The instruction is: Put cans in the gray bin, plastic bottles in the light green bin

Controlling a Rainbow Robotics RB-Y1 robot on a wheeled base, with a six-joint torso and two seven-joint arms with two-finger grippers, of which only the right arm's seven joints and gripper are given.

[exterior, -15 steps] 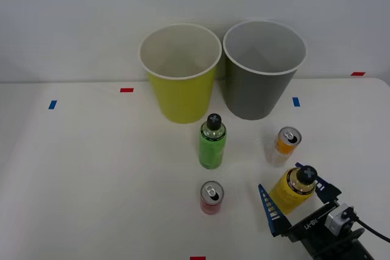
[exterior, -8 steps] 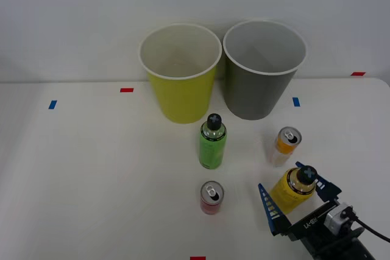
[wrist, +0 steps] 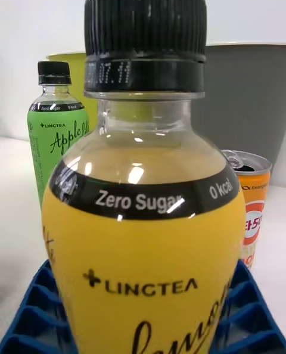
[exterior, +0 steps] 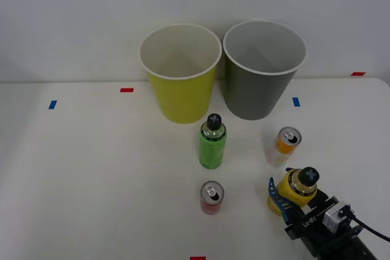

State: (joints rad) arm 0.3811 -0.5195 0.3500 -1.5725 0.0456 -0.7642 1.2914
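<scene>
**Now: the yellow bottle sits in our grip**

Here our right gripper has its blue ribbed fingers drawn in against both sides of the yellow bottle, which stands upright on the white table with its black cap up. We place everything else by that bottle. The orange can stands just beyond it, toward the bins, close but apart. The red can stands off to its left, level with it. The green bottle stands upright about as far left and nearer the bins. The gray bin rises well behind the yellow bottle, and the light green bin stands beside the gray one, on its left.
</scene>
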